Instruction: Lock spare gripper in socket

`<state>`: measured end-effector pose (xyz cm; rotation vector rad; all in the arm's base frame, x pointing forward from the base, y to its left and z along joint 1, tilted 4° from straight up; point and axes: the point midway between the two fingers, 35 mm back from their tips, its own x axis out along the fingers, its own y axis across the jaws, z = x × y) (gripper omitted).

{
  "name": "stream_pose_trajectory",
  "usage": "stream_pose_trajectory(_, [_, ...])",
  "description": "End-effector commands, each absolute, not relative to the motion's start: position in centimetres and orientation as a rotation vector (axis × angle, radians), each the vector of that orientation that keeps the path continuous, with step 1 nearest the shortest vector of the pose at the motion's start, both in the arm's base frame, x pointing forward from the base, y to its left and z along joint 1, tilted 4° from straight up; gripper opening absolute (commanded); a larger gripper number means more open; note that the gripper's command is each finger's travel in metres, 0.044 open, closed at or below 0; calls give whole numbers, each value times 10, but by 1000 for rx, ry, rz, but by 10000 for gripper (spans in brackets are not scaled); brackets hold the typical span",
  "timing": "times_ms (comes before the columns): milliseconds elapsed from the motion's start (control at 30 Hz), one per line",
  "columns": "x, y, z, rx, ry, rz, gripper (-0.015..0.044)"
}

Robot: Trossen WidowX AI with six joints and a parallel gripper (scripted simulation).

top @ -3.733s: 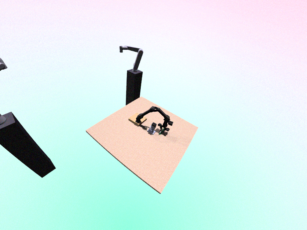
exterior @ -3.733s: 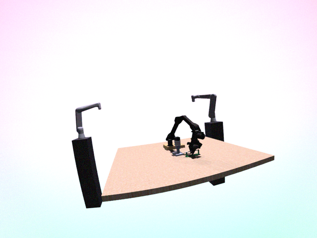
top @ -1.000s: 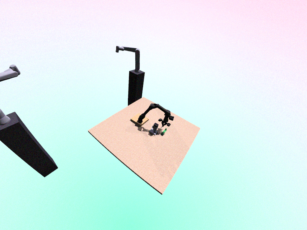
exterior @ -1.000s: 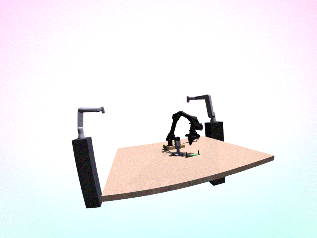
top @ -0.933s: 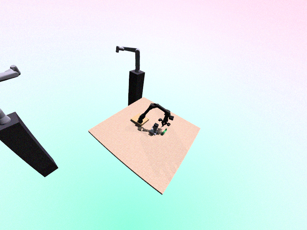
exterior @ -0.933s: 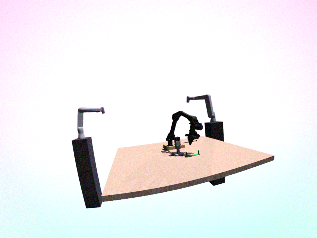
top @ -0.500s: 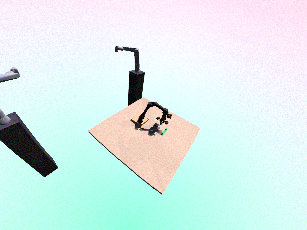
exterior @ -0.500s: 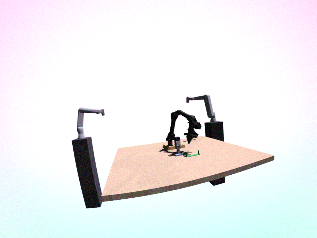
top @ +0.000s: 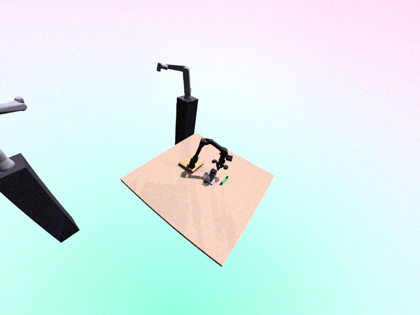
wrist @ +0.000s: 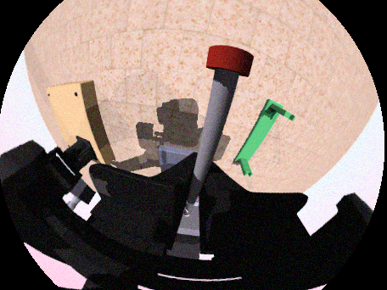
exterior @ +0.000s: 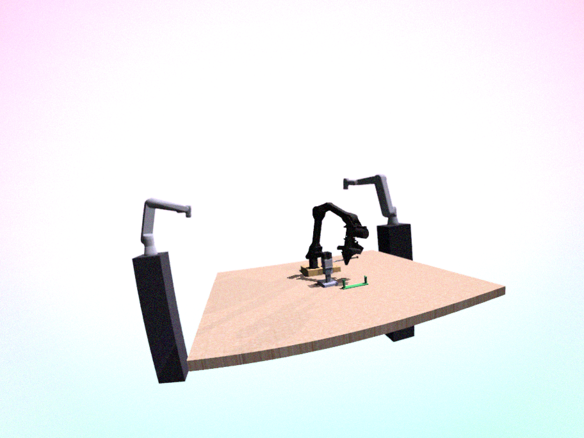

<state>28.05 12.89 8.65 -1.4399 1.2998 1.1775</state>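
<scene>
My gripper (top: pixel 218 169) (exterior: pixel 347 262) (wrist: pixel 199 157) is shut on the grey lock pin (exterior: pixel 356 257) (wrist: pixel 215 108). The pin's red head (wrist: pixel 230 59) sticks out beyond the fingers in the wrist view, and its other end reaches back between them. The pin is in the air, clear of the mount. The mount's blue-grey base (top: pixel 209 181) (exterior: pixel 326 283) (wrist: pixel 167 155) stands on the table beside my gripper. A grey upright with a dark top (top: pixel 212 172) (exterior: pixel 326 257) rises from it. I cannot tell whether that top is the socket alone or the spare gripper docked in it.
An empty green cradle (top: pixel 224 180) (exterior: pixel 355 285) (wrist: pixel 257 137) with two uprights lies on the table (top: pixel 189 210) (exterior: pixel 283 320) beside the mount. My arm's base stands on a wooden block (top: pixel 185 164) (exterior: pixel 308 271) (wrist: pixel 69 110). Two grey arms stand on dark pillars (top: pixel 185 115) (exterior: pixel 157 316) around the table.
</scene>
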Motion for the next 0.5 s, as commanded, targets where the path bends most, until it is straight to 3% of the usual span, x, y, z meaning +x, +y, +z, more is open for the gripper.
stream_pose_trajectory(0, [277,130,72,-1434,1307,1184,0])
stream_pose_trajectory(467, [273,129,39,-1435,1300,1181,0])
